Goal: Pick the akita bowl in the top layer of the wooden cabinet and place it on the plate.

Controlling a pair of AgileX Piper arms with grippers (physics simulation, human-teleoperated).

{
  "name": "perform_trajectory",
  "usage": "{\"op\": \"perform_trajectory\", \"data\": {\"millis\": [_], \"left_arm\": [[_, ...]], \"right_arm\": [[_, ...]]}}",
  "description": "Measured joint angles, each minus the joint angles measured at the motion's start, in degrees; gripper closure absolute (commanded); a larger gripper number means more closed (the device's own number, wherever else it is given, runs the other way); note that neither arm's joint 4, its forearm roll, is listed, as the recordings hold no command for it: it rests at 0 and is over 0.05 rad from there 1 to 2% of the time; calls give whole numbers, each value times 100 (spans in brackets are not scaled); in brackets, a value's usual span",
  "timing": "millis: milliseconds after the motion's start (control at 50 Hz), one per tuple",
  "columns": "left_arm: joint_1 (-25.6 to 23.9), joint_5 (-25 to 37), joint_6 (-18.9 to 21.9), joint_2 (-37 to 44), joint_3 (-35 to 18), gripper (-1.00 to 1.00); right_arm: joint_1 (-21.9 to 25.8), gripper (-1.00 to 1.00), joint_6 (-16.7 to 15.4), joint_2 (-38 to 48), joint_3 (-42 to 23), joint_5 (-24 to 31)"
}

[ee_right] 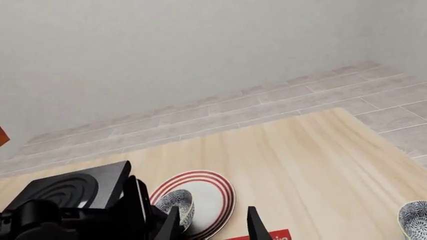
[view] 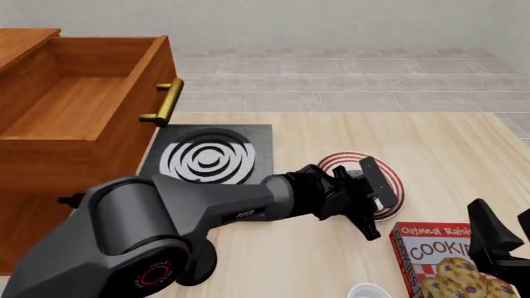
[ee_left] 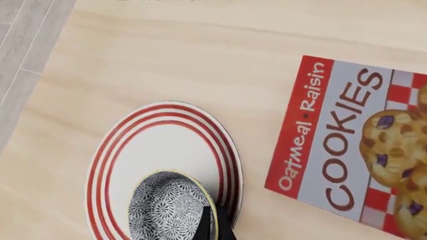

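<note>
Pale wood tabletop (view: pixel 463 155) with a grey tiled floor running behind it — that's the setting. Over on the left side of the front view, the wooden cabinet (view: pixel 33 186) is standing with its top layer (view: pixel 91 93) pulled out, brass handle (view: pixel 168 102) sticking toward the middle, and the part of the drawer's inside that's showing is bare wood.

Right beside the cabinet, a black stove slab (view: pixel 208 155) with white rings is lying flat. Further right, the plate (view: pixel 396 186) with the red rings is sitting on the tabletop, mostly blocked by the left arm (view: pixel 207 211) stretching across.

The akita bowl (ee_left: pixel 168 207) is sitting on the plate, off-center toward one edge, and it's looking tilted in the left wrist view, speckled pattern and yellowish rim showing. The left gripper (ee_left: pixel 215 227) is hanging right at the bowl's rim, one dark finger overlapping it — I honestly can't tell whether it's pinching the bowl or just touching, since only a sliver is showing.

The right gripper (ee_right: pixel 213 222) is hovering low near the front-right, its fingers spread apart with nothing between them. A red Oatmeal Raisin cookie box (view: pixel 439 261) is lying flat just beside the plate. Another speckled bowl (ee_right: pixel 415 220) is peeking in at the edge of the right wrist view.
</note>
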Motion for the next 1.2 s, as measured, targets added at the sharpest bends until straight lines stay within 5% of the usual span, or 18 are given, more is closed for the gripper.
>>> {"op": "perform_trajectory", "data": {"millis": [280,300,1200], "left_arm": [[12,92,-99,125,-216,100],[17,105,-104,134,-238,-100],[211,500,-71,2,-429,-100]], "right_arm": [[0,-100,-5,53,7,-59],[0,-100,-5,55,7,-61],[66,-100,-97,-232,-5,195]]}}
